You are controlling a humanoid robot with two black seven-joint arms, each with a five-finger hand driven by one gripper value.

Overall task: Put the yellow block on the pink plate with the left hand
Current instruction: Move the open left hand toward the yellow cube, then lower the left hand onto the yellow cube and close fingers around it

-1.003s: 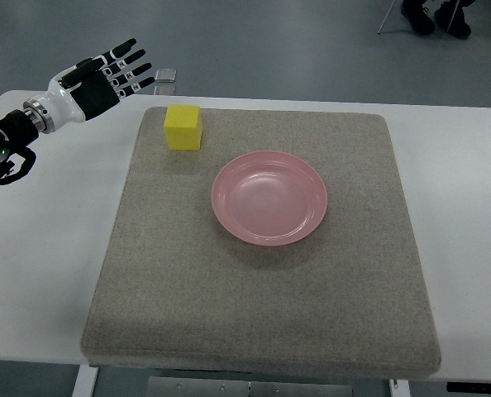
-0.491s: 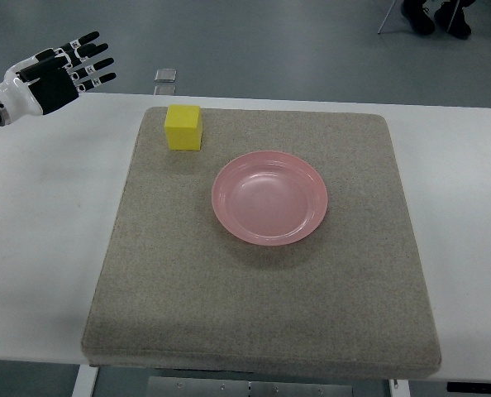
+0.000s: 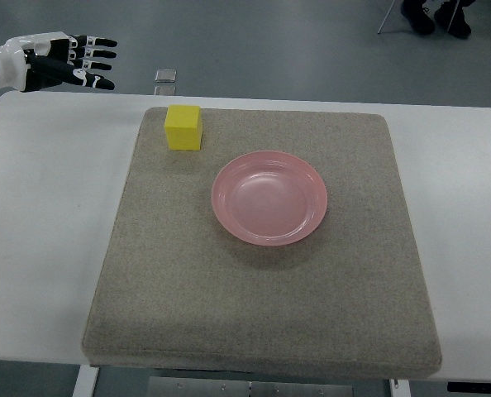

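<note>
The yellow block [image 3: 183, 127] sits at the far left corner of the grey mat [image 3: 262, 331], apart from the pink plate [image 3: 269, 198], looking light, probably foam, best pinched across opposite faces, while the left hand [image 3: 59, 66] hovers well off, fingers spread, empty.
</note>
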